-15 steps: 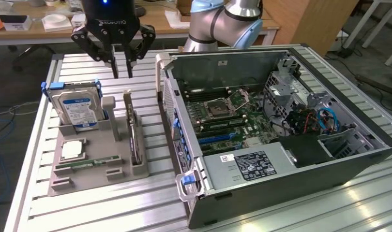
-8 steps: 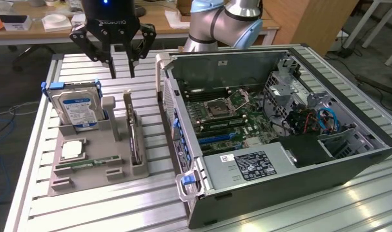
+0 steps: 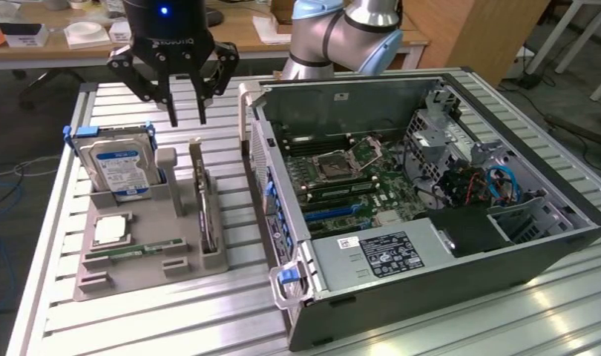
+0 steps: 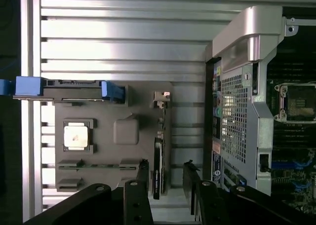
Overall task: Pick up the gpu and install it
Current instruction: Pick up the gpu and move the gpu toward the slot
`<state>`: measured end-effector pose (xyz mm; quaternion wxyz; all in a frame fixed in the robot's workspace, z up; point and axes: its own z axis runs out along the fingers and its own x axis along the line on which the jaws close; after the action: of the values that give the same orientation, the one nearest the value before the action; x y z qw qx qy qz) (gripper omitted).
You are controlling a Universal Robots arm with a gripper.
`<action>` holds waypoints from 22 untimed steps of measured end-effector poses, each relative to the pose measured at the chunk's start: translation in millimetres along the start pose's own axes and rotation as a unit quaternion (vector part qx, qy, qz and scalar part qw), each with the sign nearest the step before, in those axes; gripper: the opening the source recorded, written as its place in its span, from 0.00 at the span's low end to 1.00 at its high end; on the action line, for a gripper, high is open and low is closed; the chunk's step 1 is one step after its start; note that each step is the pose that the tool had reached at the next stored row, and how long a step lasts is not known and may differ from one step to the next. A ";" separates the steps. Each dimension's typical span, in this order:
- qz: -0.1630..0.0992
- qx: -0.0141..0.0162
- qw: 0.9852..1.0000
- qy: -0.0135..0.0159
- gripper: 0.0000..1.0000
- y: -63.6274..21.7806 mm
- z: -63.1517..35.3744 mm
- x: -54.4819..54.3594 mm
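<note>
Gripper: the gripper (image 3: 188, 119) hangs over the far end of the tray (image 3: 152, 215), fingers spread, nothing between them.
Gpu: the gpu (image 3: 203, 200) stands on edge in a slot along the tray's side nearest the case (image 3: 498, 271). It sits below the fingertips and apart from them.
Exterior view gives: the height gap between fingertips and card. It also shows the drive (image 3: 122, 167) upright with its blue label facing out, a chip (image 3: 113, 230) lying flat and a green stick (image 3: 132, 250) standing on edge on the tray, and the case open with the board (image 3: 350, 178) exposed.
Wrist view gives: the look straight down. The gpu (image 4: 157, 166) is a thin dark strip lying between the two fingers (image 4: 142, 183), seemingly nearer one than the other. The drive (image 4: 69, 89) is seen edge-on with blue rails, the chip (image 4: 78, 136) is square in its pocket, and the case (image 4: 239, 116) shows its perforated rear panel.
Surface: a table (image 3: 162, 319) of aluminium slats carries tray and case side by side.
Room: a wooden desk (image 3: 236, 26) with white items stands behind the arm (image 3: 340, 30); cables run on the floor at the exterior view's right.
</note>
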<state>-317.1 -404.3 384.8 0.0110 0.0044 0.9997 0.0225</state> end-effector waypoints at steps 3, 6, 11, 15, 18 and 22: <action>0.000 0.000 1.000 0.000 0.41 -3.9 5.3 0.9; 0.000 0.000 1.000 0.000 0.41 -8.1 10.5 1.5; -0.001 0.000 1.000 0.000 0.41 -13.5 18.4 2.6; -0.002 0.000 1.000 0.000 0.41 -16.2 24.1 3.1; -0.002 0.000 1.000 0.000 0.41 -18.0 28.1 4.1; -0.003 0.000 1.000 0.000 0.41 -20.3 33.5 4.7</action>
<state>-321.2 -423.1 350.4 0.0107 0.0017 0.9997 0.0225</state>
